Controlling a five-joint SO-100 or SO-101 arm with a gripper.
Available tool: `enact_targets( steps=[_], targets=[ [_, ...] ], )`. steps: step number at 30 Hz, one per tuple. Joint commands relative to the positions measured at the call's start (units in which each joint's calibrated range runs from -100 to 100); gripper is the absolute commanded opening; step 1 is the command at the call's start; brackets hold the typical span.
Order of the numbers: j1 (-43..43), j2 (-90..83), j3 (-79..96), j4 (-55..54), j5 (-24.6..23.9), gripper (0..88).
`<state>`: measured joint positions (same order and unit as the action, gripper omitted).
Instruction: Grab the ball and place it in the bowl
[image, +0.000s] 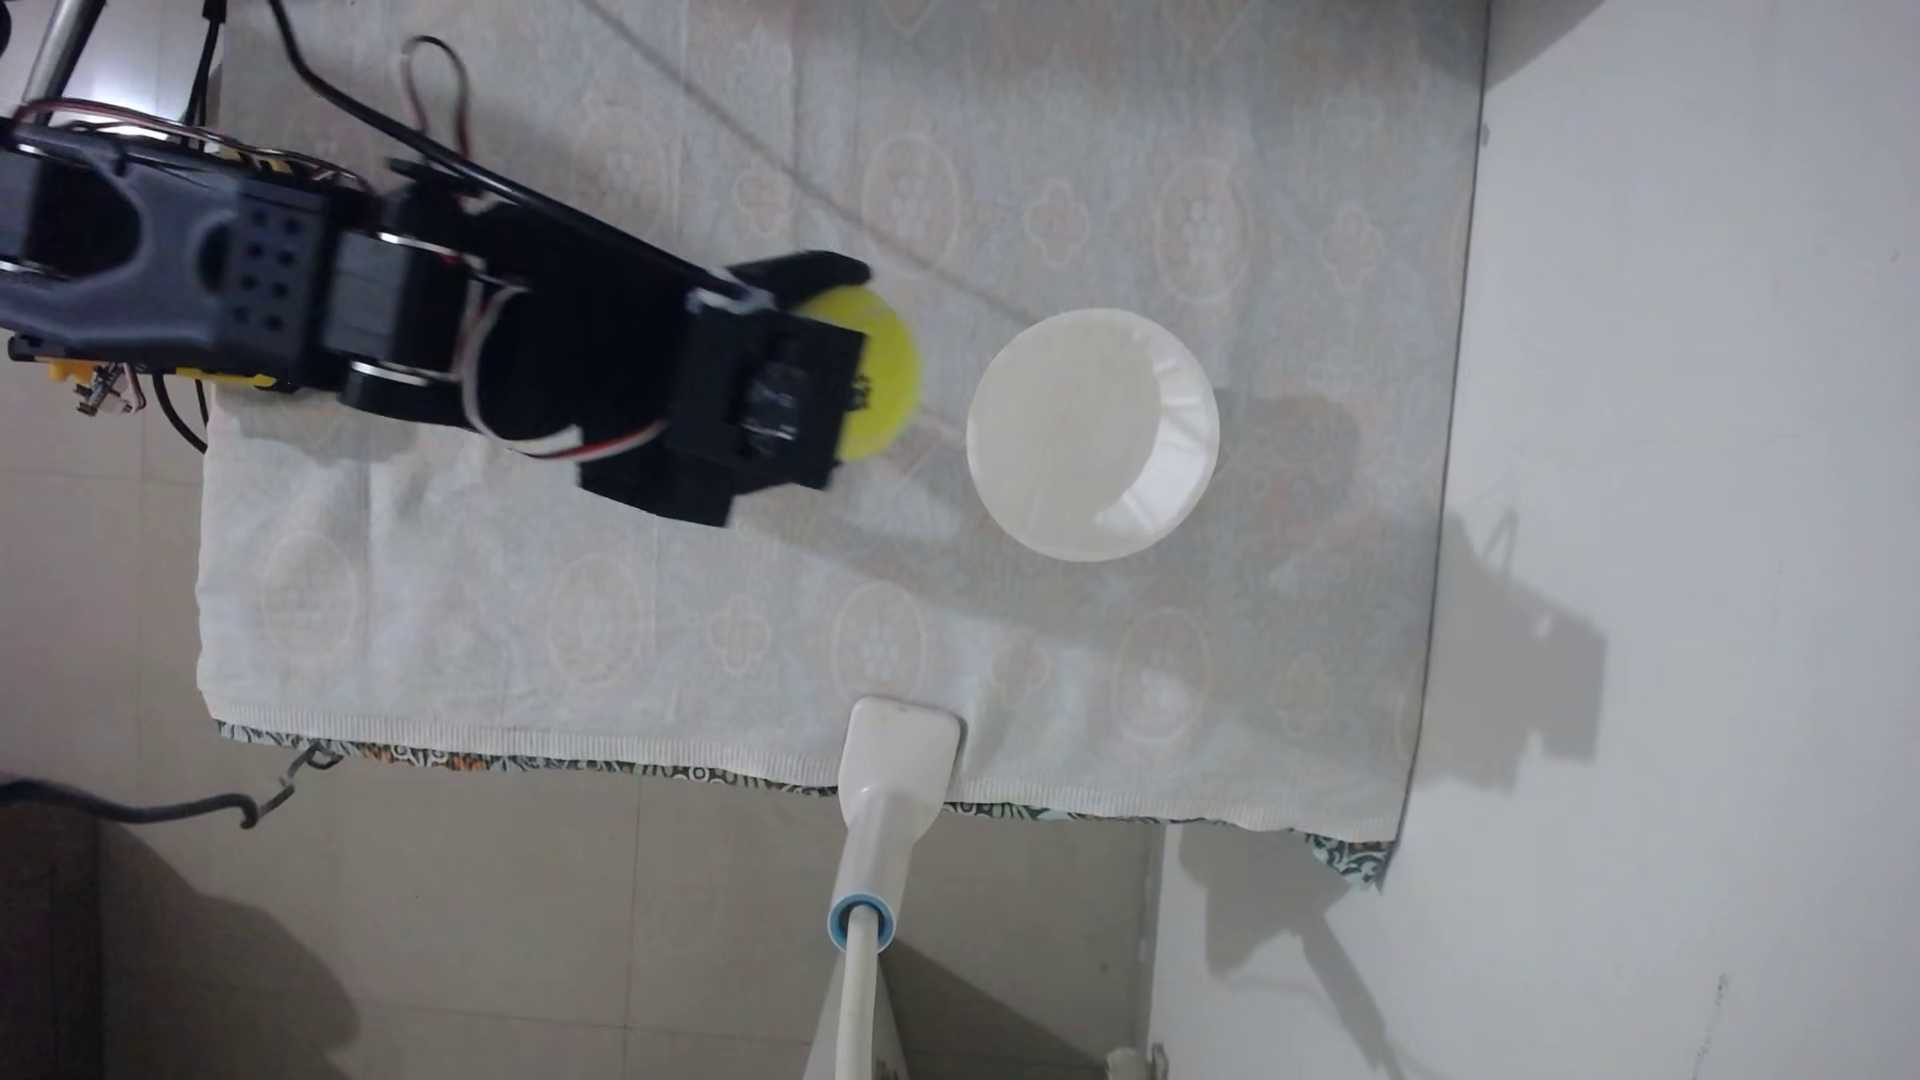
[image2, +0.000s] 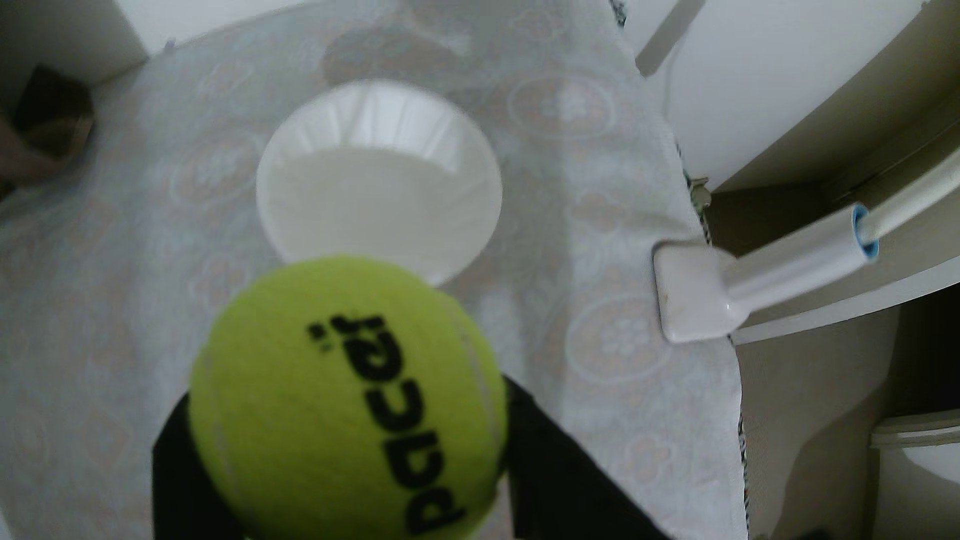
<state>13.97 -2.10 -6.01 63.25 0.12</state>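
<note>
The yellow-green ball (image: 888, 379) with black "pacer" lettering (image2: 347, 400) is clamped between my black gripper's (image: 862, 363) fingers, held above the cloth. In the wrist view a black finger (image2: 550, 467) hugs each side of the ball. The white ribbed bowl (image: 1174, 415) stands empty on the cloth just right of the ball in the fixed view, a short gap between them. The wrist view has the bowl (image2: 374, 114) straight beyond the ball, its near rim hidden behind it.
A pale patterned cloth (image: 623, 582) covers the table. A white clamp head on a stalk (image: 899, 753) grips the cloth's lower edge in the fixed view, and sits right of the bowl in the wrist view (image2: 691, 296). Black cables (image: 343, 93) trail behind the arm.
</note>
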Motion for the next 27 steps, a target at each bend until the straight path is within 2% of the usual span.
enact_targets(
  steps=[1, 16, 19, 23, 24, 27],
  targets=[
    [0.78, 4.88, -13.39, -2.02, -0.78, 26.1],
    [-0.54, 22.99, -37.29, 2.91, -2.74, 27.9],
    [-0.32, 32.56, -52.46, 7.92, -3.32, 28.0],
    [-0.1, 53.49, -93.99, 19.83, -2.39, 29.1],
    [-0.32, 52.12, -90.08, 18.85, -2.54, 29.3],
    [-0.21, 53.97, -93.54, 19.83, -4.0, 30.5]
  ],
)
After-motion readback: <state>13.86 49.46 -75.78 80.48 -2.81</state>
